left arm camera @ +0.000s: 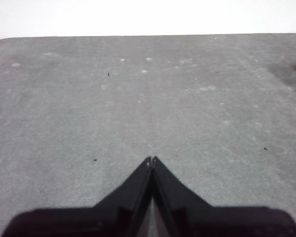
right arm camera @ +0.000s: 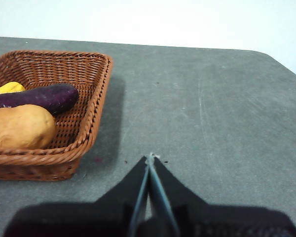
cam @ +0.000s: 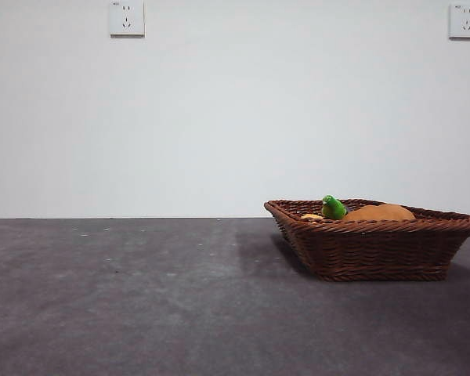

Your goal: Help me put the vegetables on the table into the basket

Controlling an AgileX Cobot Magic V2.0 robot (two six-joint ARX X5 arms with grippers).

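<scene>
Two hands, left hand (left arm camera: 151,159) and right hand (right arm camera: 150,156), each closed on nothing over mottled grey table (cam: 141,298).

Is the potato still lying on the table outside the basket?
No, in the right wrist view the potato lies inside the basket, beside the eggplant and the corn.

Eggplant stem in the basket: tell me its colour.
Bright green; the eggplant stem shows best in the front view, above the basket rim.
</scene>
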